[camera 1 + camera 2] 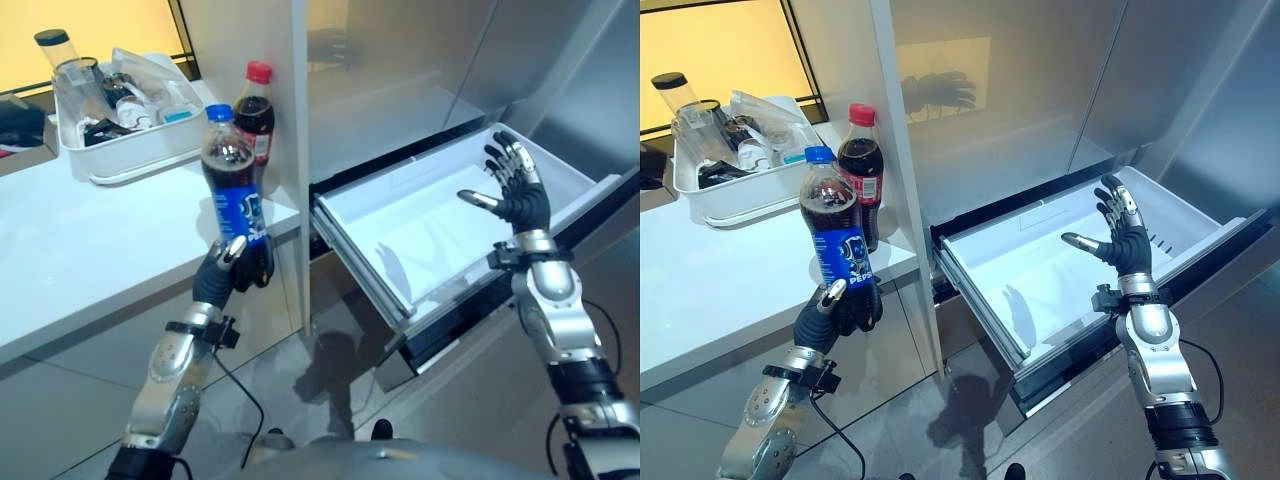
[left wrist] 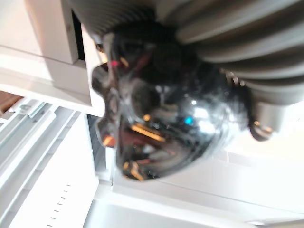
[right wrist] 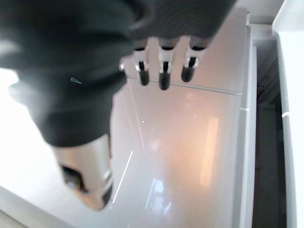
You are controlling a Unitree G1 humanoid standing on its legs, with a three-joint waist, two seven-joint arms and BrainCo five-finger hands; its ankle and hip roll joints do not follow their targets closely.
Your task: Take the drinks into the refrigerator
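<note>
- Left eye view: the left robot hand (image 1: pixel 235 268), centre-left, is curled round the base of a blue-capped cola bottle (image 1: pixel 231 175), held upright off the tabletop (image 1: pixel 80 250); a red-capped bottle (image 1: pixel 256 118) stands behind.
- Right eye view: the right robot hand (image 1: pixel 1124 236), fingers spread and empty, hovers over the open drawer (image 1: pixel 1000 300).
- Judgement: carrying step; next, swing the bottle right into the drawer.

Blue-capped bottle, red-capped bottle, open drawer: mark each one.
blue-capped bottle (image 1: pixel 232 205), left eye view, on its label.
red-capped bottle (image 1: pixel 256 115), left eye view, on its dark upper body.
open drawer (image 1: pixel 985 305), right eye view, on its front rim.
</note>
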